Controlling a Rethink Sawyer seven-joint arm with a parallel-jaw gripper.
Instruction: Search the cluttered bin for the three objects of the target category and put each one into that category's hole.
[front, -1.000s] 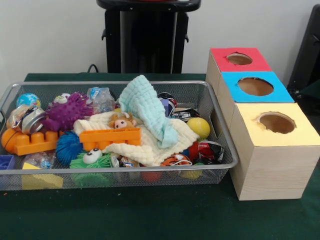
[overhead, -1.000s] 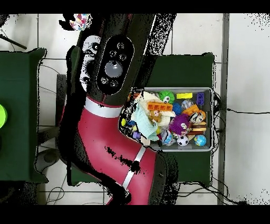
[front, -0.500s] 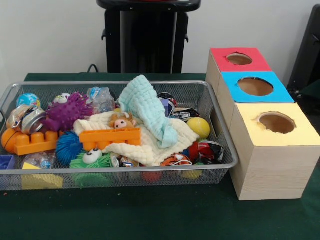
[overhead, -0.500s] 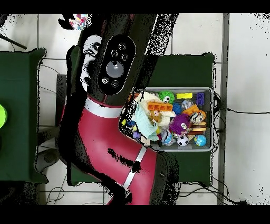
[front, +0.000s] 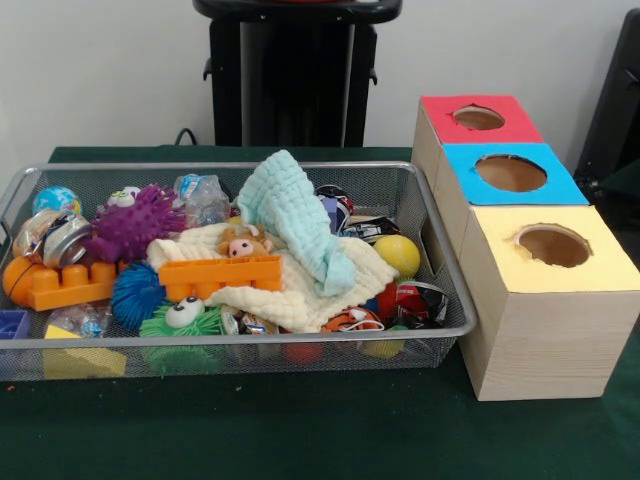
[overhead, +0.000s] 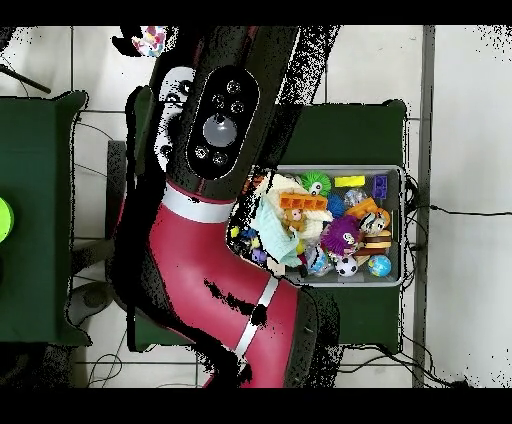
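- Wire mesh bin (front: 440, 262) on green bench (front: 300, 430), packed with toys and cloths.
- Mint cloth (front: 292, 215) draped over cream cloth (front: 300, 285) mid-bin; small plush face (front: 243, 243) pokes out between them.
- Orange block (front: 220, 276) lies on the cream cloth's front edge; a second orange block (front: 62, 285) at the bin's left end.
- Purple spiky toy (front: 135, 224) back left, blue spiky ball (front: 135, 293) and green spiky toy with eye (front: 185, 318) in front of it.
- Yellow ball (front: 397, 254) at the bin's right side, near the boxes.
- Three wooden boxes just right of the bin, each with a round hole on top: red box (front: 478, 118) farthest, blue box (front: 510, 173) middle, yellow box (front: 552, 250) nearest.
- Red and black arm (overhead: 215, 240) in overhead view covers the area beside the bin (overhead: 402, 225); pincer not seen in either view, so open or closed state cannot be told, nor its exact place, only that it is not in among the bin's things.
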